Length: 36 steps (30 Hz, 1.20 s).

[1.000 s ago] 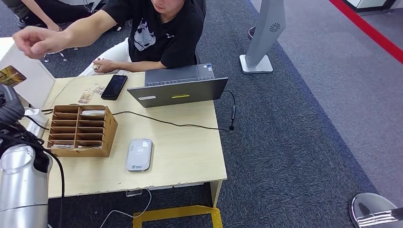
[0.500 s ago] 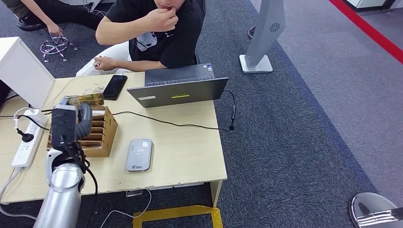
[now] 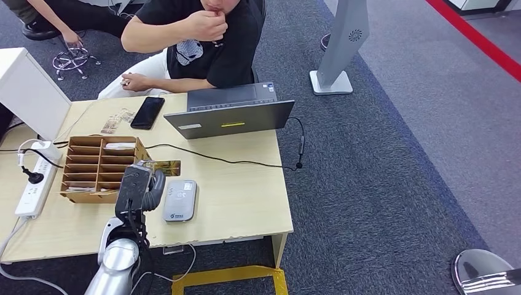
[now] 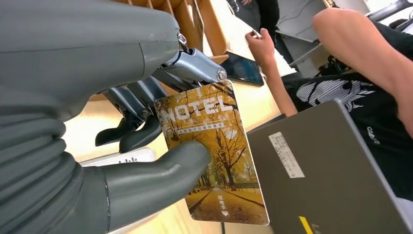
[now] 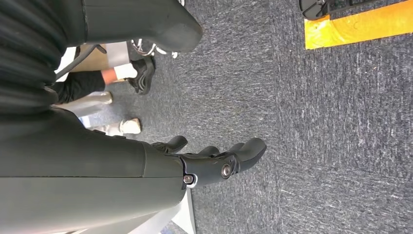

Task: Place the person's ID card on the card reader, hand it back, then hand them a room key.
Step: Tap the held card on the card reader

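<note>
My left hand point(image 3: 140, 187) pinches a card point(image 3: 161, 167) between thumb and fingers, just above the table's front half. The card point(image 4: 214, 151) shows yellow autumn trees and the word HOTEL; the thumb point(image 4: 156, 170) presses on its face. The grey-white card reader point(image 3: 180, 200) lies flat on the table right beside the hand, and the card hovers just behind the reader's far edge. A corner of the reader point(image 4: 122, 157) peeks out under the hand. The seated person point(image 3: 203, 43) is behind the table, one hand at the face. My right hand point(image 5: 214, 163) hangs over the carpet, holding nothing.
A cardboard slotted organiser point(image 3: 101, 161) stands left of my hand. A half-open laptop point(image 3: 230, 110), a black phone point(image 3: 147, 112) and a cable lie at the table's back. A white power strip point(image 3: 34, 178) and a white box point(image 3: 27, 92) are far left.
My left arm has swung from the far left across the organiser to the reader, carrying the card. The person's outstretched arm has drawn back to the face.
</note>
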Each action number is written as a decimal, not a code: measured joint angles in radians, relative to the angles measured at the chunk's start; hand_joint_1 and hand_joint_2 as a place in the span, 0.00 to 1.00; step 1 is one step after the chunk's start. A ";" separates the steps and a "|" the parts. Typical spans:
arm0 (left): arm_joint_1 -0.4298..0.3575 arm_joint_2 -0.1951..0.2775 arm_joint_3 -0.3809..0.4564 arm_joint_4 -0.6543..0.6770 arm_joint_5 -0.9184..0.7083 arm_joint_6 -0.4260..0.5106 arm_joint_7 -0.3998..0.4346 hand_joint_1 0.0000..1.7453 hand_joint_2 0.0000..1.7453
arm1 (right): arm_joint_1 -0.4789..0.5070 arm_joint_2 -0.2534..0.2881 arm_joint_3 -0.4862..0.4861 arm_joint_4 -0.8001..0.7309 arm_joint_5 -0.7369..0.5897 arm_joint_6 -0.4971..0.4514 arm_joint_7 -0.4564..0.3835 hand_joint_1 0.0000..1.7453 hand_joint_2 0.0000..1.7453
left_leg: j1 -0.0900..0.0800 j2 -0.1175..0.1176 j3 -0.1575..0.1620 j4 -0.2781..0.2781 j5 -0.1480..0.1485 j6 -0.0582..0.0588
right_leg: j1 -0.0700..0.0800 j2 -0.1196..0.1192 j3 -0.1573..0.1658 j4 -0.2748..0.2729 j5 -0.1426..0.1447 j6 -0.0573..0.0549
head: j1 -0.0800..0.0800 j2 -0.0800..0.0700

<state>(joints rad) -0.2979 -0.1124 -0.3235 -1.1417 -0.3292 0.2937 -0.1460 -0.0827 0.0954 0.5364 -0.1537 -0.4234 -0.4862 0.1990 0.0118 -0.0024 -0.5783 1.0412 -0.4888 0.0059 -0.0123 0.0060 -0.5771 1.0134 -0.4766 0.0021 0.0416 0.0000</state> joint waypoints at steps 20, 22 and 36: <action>0.007 0.033 0.036 0.146 -0.103 -0.041 0.245 1.00 1.00 | 0.002 0.000 -0.008 0.000 0.002 -0.006 0.000 0.00 1.00 | 0.000 0.000 -0.001 0.000 0.000 0.000 | 0.000 0.000 0.000 0.000 0.000 0.000 | 0.000 0.000; 0.000 0.038 0.040 0.156 -0.104 -0.051 0.253 1.00 1.00 | 0.002 0.000 -0.008 0.000 0.002 -0.006 0.000 0.00 1.00 | 0.000 0.000 -0.001 0.000 0.000 0.000 | 0.000 0.000 0.000 0.000 0.000 0.000 | 0.000 0.000; -0.019 0.046 0.042 0.175 -0.125 -0.094 0.275 1.00 1.00 | 0.002 0.000 -0.008 0.000 0.002 -0.006 -0.001 0.00 1.00 | 0.000 0.000 -0.001 0.000 0.000 0.000 | 0.000 0.000 0.000 0.000 0.000 0.000 | 0.000 0.000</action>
<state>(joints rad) -0.3171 -0.0668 -0.2811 -0.9663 -0.4546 0.1996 0.1292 -0.0806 0.0954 0.5287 -0.1537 -0.4210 -0.4920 0.1980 0.0117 -0.0027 -0.5789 1.0412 -0.4887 0.0059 -0.0123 0.0058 -0.5773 1.0135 -0.4767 0.0022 0.0416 0.0000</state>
